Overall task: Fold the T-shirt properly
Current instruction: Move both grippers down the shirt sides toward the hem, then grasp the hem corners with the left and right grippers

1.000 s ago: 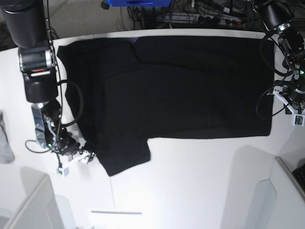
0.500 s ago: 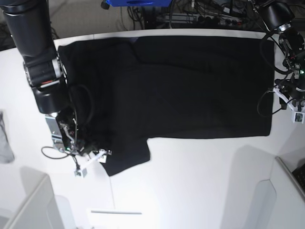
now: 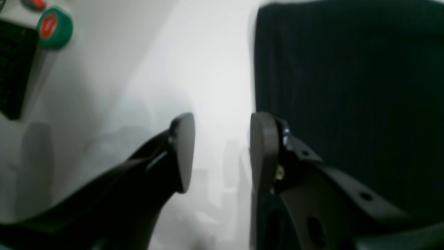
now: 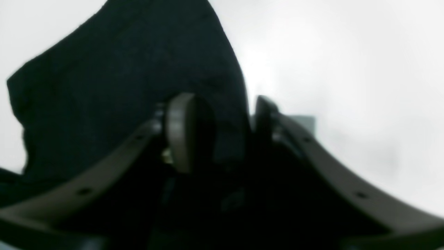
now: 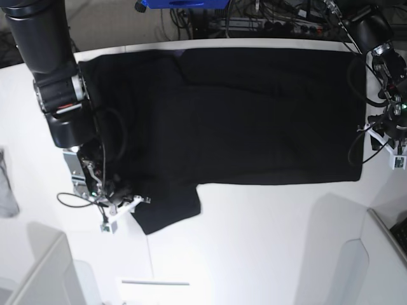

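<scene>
Base view: one T-shirt (image 5: 248,114), black, spread flat across the white worktop (image 5: 267,248); two arms, one at each side edge.

Left wrist view: left gripper (image 3: 222,151) spread, nothing between its fingers, one over bare worktop, one over the T-shirt's hem edge (image 3: 347,86).

Right wrist view: right gripper (image 4: 222,133) parted, straddling the sleeve's edge (image 4: 131,80); blurred, contact unclear.

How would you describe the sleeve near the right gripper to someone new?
On the white table lies a large black T-shirt. From its near edge one short sleeve sticks out beside the right gripper; the rest of that edge is straight.
</scene>
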`<state>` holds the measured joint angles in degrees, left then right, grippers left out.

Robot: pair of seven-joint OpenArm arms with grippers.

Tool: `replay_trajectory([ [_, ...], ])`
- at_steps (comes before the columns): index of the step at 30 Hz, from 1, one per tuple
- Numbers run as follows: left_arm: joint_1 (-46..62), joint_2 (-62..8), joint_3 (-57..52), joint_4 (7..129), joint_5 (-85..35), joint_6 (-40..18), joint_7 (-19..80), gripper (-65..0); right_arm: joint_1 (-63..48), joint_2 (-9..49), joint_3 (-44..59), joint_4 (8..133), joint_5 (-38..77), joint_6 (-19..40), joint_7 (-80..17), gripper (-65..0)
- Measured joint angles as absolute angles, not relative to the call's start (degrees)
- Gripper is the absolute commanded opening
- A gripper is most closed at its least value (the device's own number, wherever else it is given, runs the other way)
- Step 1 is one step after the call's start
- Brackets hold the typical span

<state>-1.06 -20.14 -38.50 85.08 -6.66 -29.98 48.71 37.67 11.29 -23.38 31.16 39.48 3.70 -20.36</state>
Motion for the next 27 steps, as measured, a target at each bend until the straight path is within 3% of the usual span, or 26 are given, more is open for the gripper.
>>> replay_trajectory([
  [4, -3.51, -20.01, -38.46, 82.41, -6.48, -29.98, 49.1, -21.2, 37.41, 10.72, -23.18, 31.16, 35.22, 3.62, -20.08, -57.8],
  [6, -5.3, -20.03, -38.3, 81.36, -6.07, -29.98, 49.1, -16.6, 37.15, 10.24, -22.87, 31.16, 34.57, 3.57, -19.57, -65.0],
  [7, -6.17, -20.03, -38.15, 80.77, -6.09, -29.95, 49.06, -15.8, 37.1, 10.15, -22.87, 31.16, 34.46, 3.57, -19.42, -65.0],
  [17, -17.15, -20.23, -38.15, 66.06, -5.91, -29.1, 48.9, -15.5, 37.1, 10.2, -22.87, 31.27, 34.65, 3.57, -19.68, -65.0],
  [27, -25.32, -20.93, -36.58, 47.29, 1.72, -28.95, 36.32, -15.5, 37.1, 10.09, -22.87, 31.27, 34.68, 3.6, -19.62, -65.0],
])
